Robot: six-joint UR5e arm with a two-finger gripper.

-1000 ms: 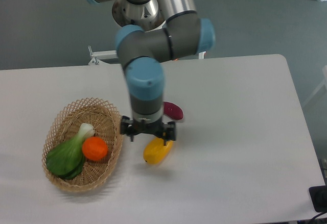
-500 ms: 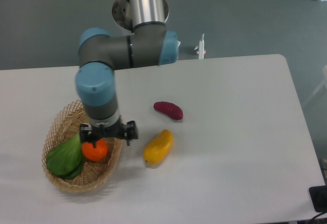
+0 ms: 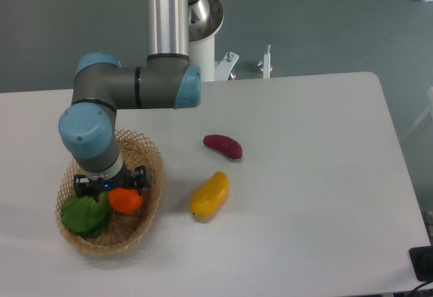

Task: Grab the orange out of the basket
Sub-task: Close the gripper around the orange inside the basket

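Observation:
The orange (image 3: 126,201) is a small glossy orange-red ball lying in the tan wicker basket (image 3: 150,195) at the left of the white table. My gripper (image 3: 110,190) hangs straight down over the basket, just above and slightly left of the orange, partly covering it. The fingertips show at either side of the wrist: the fingers stand wide open, but I cannot tell whether they touch the orange. A green leafy vegetable (image 3: 84,215) lies in the basket to the left of the orange.
A yellow-orange mango-shaped fruit (image 3: 210,195) lies on the table right of the basket. A dark purple-red oblong vegetable (image 3: 223,145) lies behind it. The arm's elbow and upright link (image 3: 166,53) stand above the basket's far side.
The gripper has moved left from above the yellow fruit to over the basket and has come down a little, to just above the orange. The arm's links swung left with it. The fruits have not moved.

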